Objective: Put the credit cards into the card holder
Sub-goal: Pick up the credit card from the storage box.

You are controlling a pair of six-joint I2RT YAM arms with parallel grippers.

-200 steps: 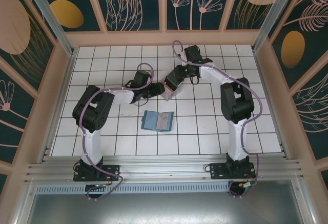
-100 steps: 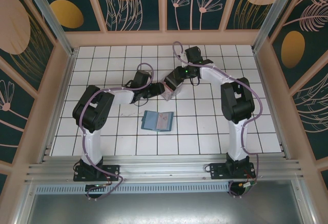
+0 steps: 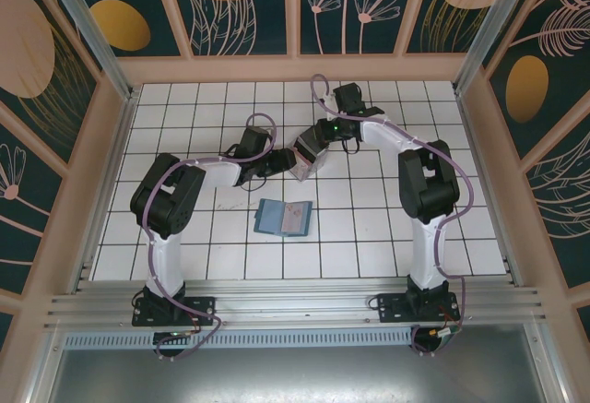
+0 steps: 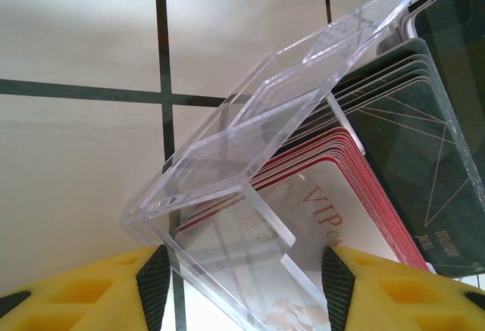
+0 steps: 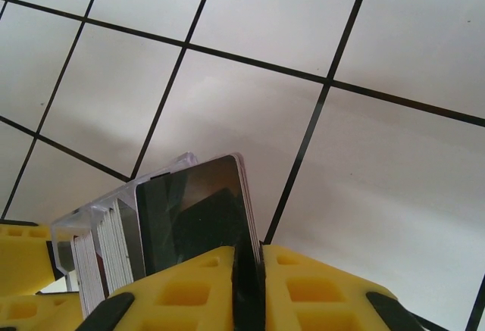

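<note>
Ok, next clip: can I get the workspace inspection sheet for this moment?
Surface: white tiled table, no spills seen.
Job's things: card holder lies open near the middle, with a pale card on its right half. Red-edged pale cards and dark cards stand packed in a clear box.
Clutter: nothing seen.
Claws: left claw appears to grip the clear box across its sides. Right claw is closing on several dark cards at the end of the stack.
Cables: purple cables run along both arms.
Surroundings: floral panel walls; metal rail at the near edge.
</note>
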